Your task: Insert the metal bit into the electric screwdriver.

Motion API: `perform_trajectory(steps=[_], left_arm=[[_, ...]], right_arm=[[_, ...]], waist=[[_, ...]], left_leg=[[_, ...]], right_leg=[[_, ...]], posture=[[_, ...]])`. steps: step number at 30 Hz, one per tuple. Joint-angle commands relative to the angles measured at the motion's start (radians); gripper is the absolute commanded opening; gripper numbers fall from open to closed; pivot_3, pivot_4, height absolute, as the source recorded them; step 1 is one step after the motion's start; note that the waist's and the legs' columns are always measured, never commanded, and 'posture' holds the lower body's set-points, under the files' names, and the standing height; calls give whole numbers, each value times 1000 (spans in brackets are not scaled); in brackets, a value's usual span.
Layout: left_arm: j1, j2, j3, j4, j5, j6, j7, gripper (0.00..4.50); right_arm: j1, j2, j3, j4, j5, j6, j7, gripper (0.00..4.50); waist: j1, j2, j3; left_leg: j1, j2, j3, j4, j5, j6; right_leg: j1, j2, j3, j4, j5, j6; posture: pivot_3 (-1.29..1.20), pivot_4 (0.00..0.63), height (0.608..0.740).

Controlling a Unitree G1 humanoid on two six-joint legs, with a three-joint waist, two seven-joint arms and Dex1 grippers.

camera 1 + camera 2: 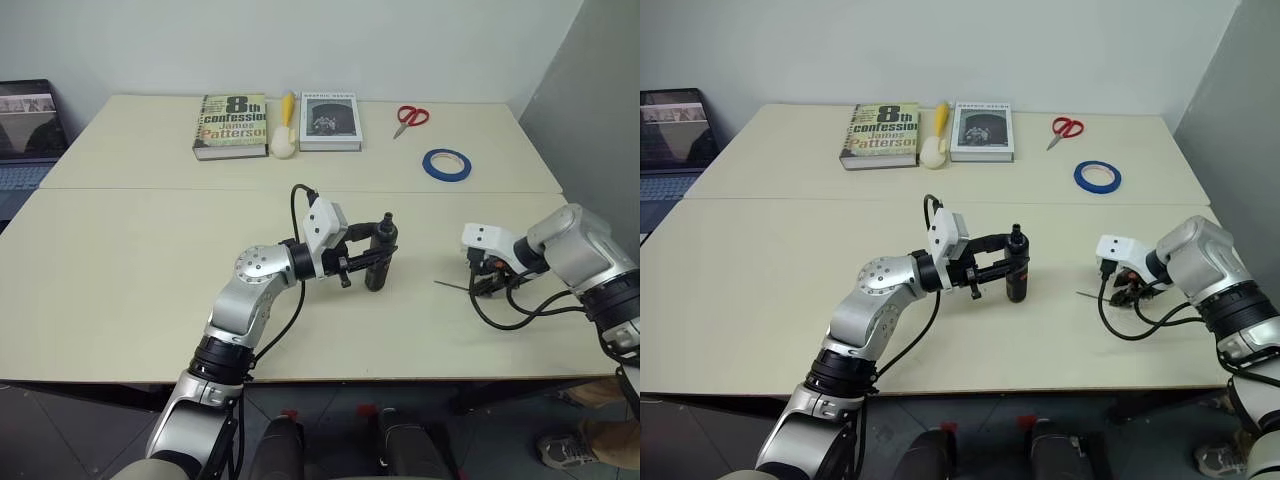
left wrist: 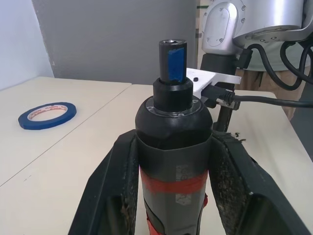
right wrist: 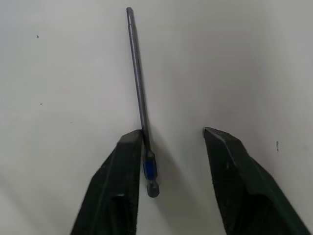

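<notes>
Tool [image 1: 486, 283] near "8th confession" book [image 1: 232, 126]

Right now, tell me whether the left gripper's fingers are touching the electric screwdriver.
Touching. The left wrist view shows both fingers of the left gripper pressed against the sides of the electric screwdriver, which stands upright between them, with no gap.

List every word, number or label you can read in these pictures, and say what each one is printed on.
"8th confession" and "James Patterson": cover of the left book, at the table's far edge.
"GRAPHIC DESIGN", faint: top of the grey book beside it; its other print is too small to read.
Blue tape roll: red marks on its inner ring, too blurred to read.
Laptop screen: unreadable.
Screwdriver, metal bit, scissors: no readable text.
</notes>
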Motion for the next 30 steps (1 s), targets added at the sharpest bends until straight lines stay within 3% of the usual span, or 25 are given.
perform_trajectory(steps=[1, 6, 14, 21, 26, 28, 30], left_arm=[[-11, -4, -6, -42, -7, -16, 2, 1661], [-19, -7, -6, -27, -4, -24, 0, 1661], [-26, -10, -7, -1, 0, -39, -9, 1661], [-38, -14, 2, 22, 15, -47, 16, 1661], [-46, -14, 15, 40, 34, -61, 47, 1661], [-52, -20, 21, 50, 38, -63, 67, 1661], [-58, -27, 26, 60, 47, -72, 91, 1661]], right_arm=[[30, 3, -6, -33, -14, 12, 9, 1100], [46, -2, -14, -62, -13, 36, 25, 43], [27, -18, -72, -110, 24, 41, 54, 0], [4, -1, -348, -340, 199, 235, -32, 0], [79, 43, -570, -598, 327, 441, -151, 0], [135, 92, -664, -721, 361, 484, -221, 0], [171, 216, -770, -849, 389, 514, -339, 0]], waist=[[0, 0, 0], [-1, 0, 0], [0, 0, 0], [1, 1, 0], [2, 1, 0], [3, 0, 0], [1, 0, 0]], left_leg=[[0, 0, 0, 0, 0, 0], [0, 0, 0, 0, 0, 0], [0, 0, 0, 0, 0, 0], [0, 0, 0, 0, 0, 0], [0, 0, -1, 0, 0, 0], [-1, 0, -1, 0, 0, 0], [-1, 0, -1, 0, 0, 0]], right_leg=[[0, 0, 0, 0, 0, 0], [0, 0, 0, 0, 0, 0], [0, 0, 0, 0, 0, 0], [0, 0, 0, 0, 0, 0], [0, 0, -1, 0, 0, 0], [0, 0, -1, 0, 0, 0], [0, 0, -1, 0, 0, 0]], posture=[[0, 150, 740], [0, 150, 740], [0, 150, 740], [0, 150, 740], [0, 150, 740], [0, 150, 740], [0, 150, 740]])
